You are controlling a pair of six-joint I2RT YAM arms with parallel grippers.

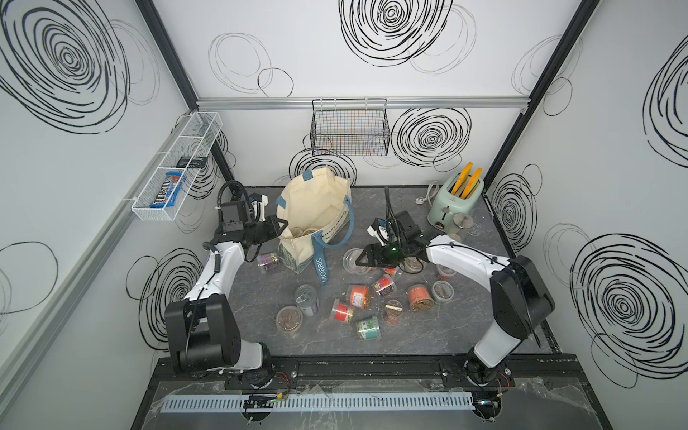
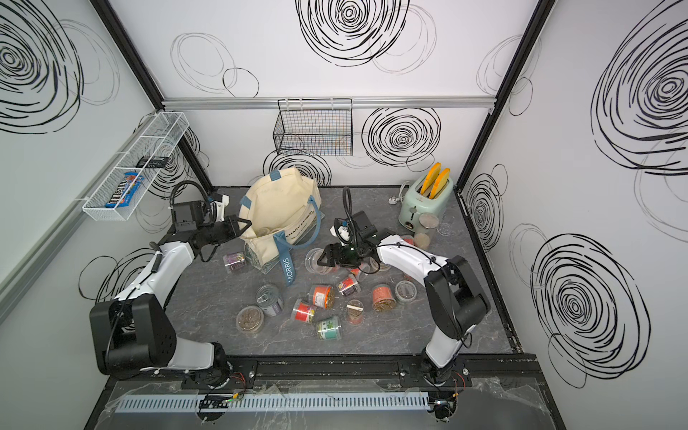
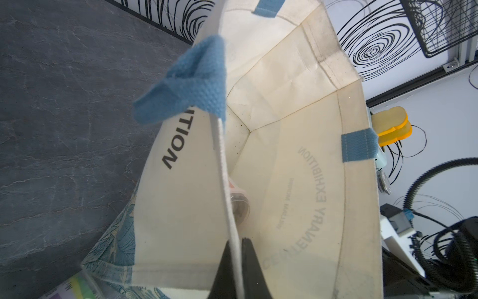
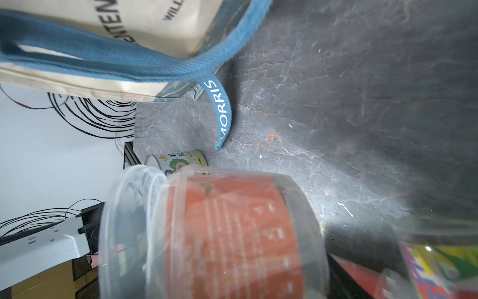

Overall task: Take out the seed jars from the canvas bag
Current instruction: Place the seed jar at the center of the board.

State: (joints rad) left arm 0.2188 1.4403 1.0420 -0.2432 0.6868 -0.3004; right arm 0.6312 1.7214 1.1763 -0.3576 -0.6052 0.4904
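The cream canvas bag (image 1: 316,212) stands open at the back middle of the table. My left gripper (image 3: 236,249) is shut on its near rim, the canvas edge pinched between both black fingers; in both top views it sits at the bag's left side (image 2: 244,223). Inside the bag a seed jar (image 3: 239,204) shows low down. My right gripper (image 1: 360,258), right of the MORRIS strap (image 1: 321,268), is shut on a red-labelled seed jar (image 4: 232,233) that hides its fingers. Several seed jars (image 1: 357,296) lie scattered in front, and a purple one (image 1: 268,260) lies left of the bag.
A tin can (image 1: 307,299) lies among the jars. A mint toaster (image 1: 456,203) and a tall canister (image 1: 463,223) stand at the back right. A black wire basket (image 1: 350,126) and a white rack (image 1: 178,167) hang on the walls.
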